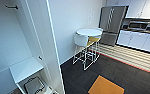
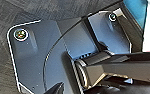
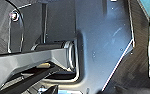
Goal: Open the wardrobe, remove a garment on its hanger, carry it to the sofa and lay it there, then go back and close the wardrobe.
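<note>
Left end effector: in the left wrist view we saw the robot's own dark plate and jointed bar over dark carpet; we could not tell whether the fingers were spread or pressed together, nor whether they held anything.
Right end effector: the right wrist view gave us much the same, plate and bar above dark carpet, and again we could not tell how the fingers stood.
Wardrobe: we saw the wardrobe [image 1: 28, 37] at the left of the head view, standing open, its white door [image 1: 52, 47] edge-on toward us.
Wardrobe contents: inside we found a dark rail [image 1: 11, 7] near the top and a white shelf [image 1: 24, 68] lower down; below the shelf sat a grey box-like item with a dark rim [image 1: 34, 85], which we could not identify further.
Garment and hanger: we could not make out the white T-shirt or its hanger on the rail or on the shelf.
Sofa: a bright blue patch [image 2: 135, 8] at the edge of the left wrist view may have been the sofa, though we could not be sure.
Tabletop: a round white tabletop [image 1: 89, 32] stood on thin white legs against the wall, well apart from the wardrobe.
Chairs: a white chair [image 1: 81, 40] and a yellow-seated one [image 1: 93, 40] were tucked just beside it.
Floor: dark carpet [image 1: 111, 72] with an orange square [image 1: 106, 86] near us.
Kitchen: a steel fridge [image 1: 112, 23] and white cabinets [image 1: 138, 40] stood at the far right.
</note>
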